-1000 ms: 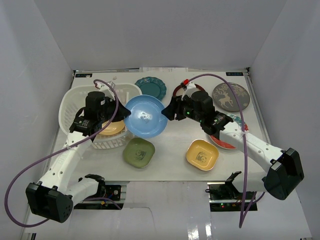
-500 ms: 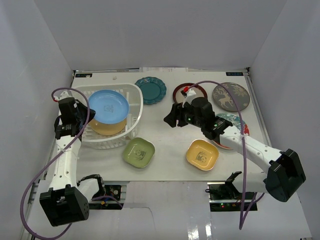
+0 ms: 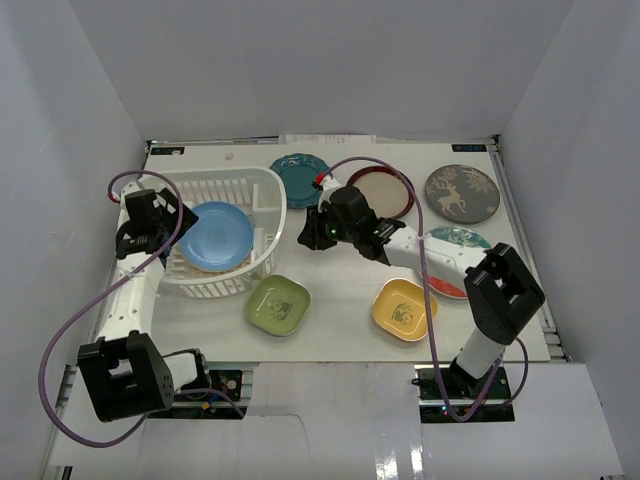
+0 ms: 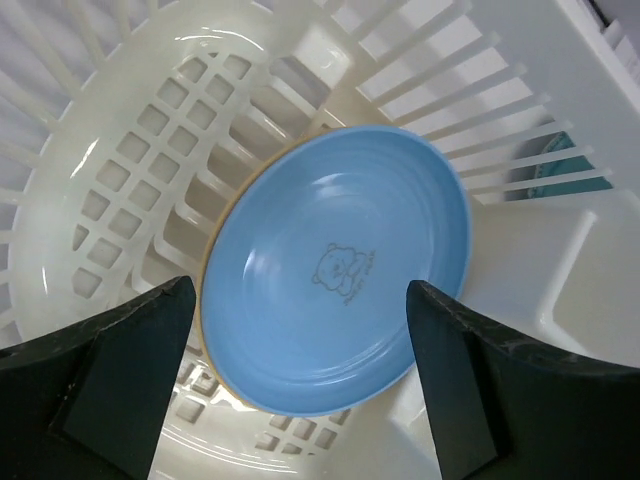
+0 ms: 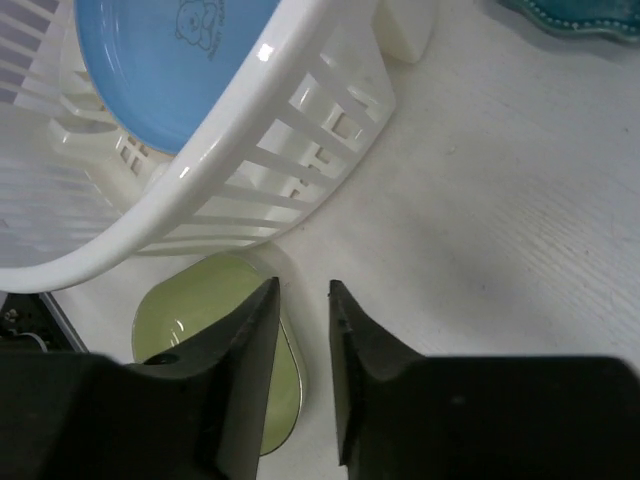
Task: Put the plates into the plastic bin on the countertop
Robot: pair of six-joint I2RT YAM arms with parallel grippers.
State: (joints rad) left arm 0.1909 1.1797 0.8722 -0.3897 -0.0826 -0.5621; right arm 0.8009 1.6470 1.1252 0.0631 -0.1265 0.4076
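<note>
The white slotted plastic bin (image 3: 232,173) stands at the left of the countertop (image 3: 340,275). A blue plate (image 3: 215,237) lies in it, and an orange plate's rim (image 4: 204,335) peeks out beneath. My left gripper (image 3: 168,222) hangs open above the blue plate (image 4: 340,270), holding nothing (image 4: 298,300). My right gripper (image 3: 306,238) hovers just outside the bin's right wall (image 5: 250,110), behind the green plate (image 5: 200,310). Only a narrow gap separates its fingers, with nothing between them (image 5: 303,285). Teal (image 3: 301,176), dark-red-rimmed (image 3: 380,191), deer-patterned (image 3: 461,193), yellow (image 3: 404,308) and green (image 3: 278,304) plates lie on the countertop.
A red-and-teal plate (image 3: 458,285) lies partly under my right forearm. White walls enclose the countertop on three sides. The right arm's purple cable (image 3: 370,163) arcs over the dark-red-rimmed plate. Both arm bases sit at the near edge.
The blue plate left the grippers and settled flat in the bin. My left jaws opened wide above it. My right arm swung left toward the bin and its jaws narrowed.
</note>
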